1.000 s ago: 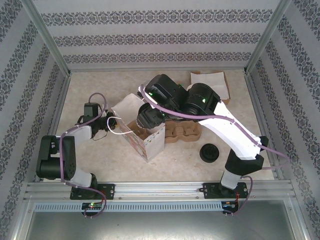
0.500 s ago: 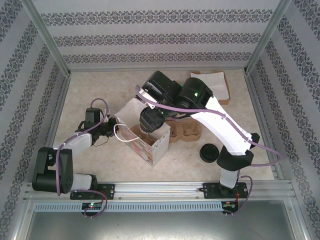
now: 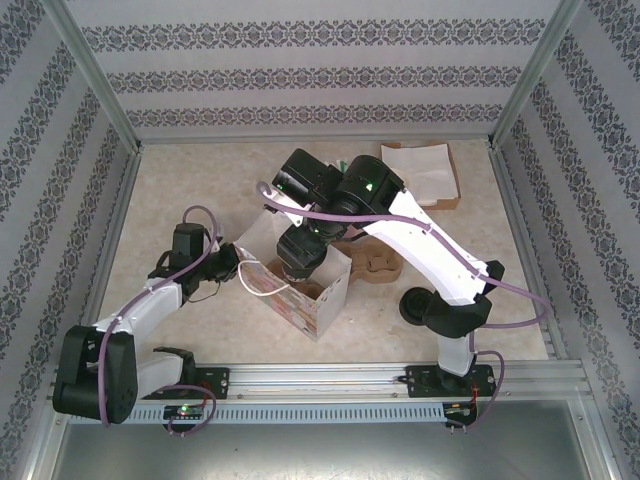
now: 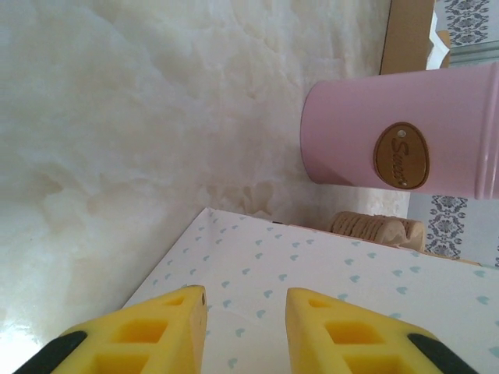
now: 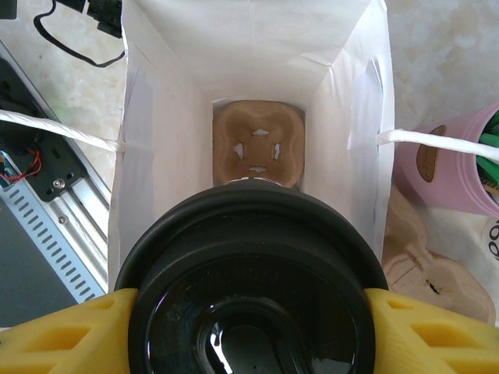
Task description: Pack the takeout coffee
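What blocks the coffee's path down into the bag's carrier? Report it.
Nothing visible. The right gripper holds the takeout coffee over the open paper bag. What shows of the cardboard carrier on its floor is bare, and the string handles hang outside the side walls.

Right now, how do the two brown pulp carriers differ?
One brown pulp carrier lies on the floor of the white paper bag, below the black-lidded takeout coffee. The other brown pulp carrier lies outside on the table, beside the bag, not under the coffee. Both are moulded pulp.
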Motion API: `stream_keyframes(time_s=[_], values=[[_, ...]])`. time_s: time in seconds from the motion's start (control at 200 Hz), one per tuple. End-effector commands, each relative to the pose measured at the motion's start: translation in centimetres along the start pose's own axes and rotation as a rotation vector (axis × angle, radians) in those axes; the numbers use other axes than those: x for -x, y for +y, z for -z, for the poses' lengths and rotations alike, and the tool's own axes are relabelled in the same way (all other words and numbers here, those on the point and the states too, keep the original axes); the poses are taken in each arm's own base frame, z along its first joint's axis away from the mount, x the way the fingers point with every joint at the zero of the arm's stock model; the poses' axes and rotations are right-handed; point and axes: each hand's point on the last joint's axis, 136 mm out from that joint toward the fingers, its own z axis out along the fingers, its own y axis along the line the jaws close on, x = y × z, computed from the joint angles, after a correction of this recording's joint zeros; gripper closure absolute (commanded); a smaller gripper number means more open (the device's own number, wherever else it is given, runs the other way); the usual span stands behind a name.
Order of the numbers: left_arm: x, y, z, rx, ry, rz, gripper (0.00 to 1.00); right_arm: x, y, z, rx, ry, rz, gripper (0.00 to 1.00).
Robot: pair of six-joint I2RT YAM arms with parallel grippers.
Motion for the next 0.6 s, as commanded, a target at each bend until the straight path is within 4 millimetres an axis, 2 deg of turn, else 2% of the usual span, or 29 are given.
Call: stream_keyframes(time_s=[0.0, 0.21, 0.595], values=[[-0.8, 1.0, 0.1, 0.053, 0.021, 0.008, 0.66, -1.7, 0.2, -0.7, 0.007, 0.093, 0.027, 0.36], [-0.2, 0.8, 1.1, 0.1, -0.006, -0.019, 0.66, -2.5, -0.1, -1.5, -0.028, 0.135, 0.032, 0.37], [1.0, -1.2, 3.3, 0.105, -0.082, -0.037, 0.59, -3.4, 0.2, -2.2, -0.098, 0.192, -0.015, 0.38]])
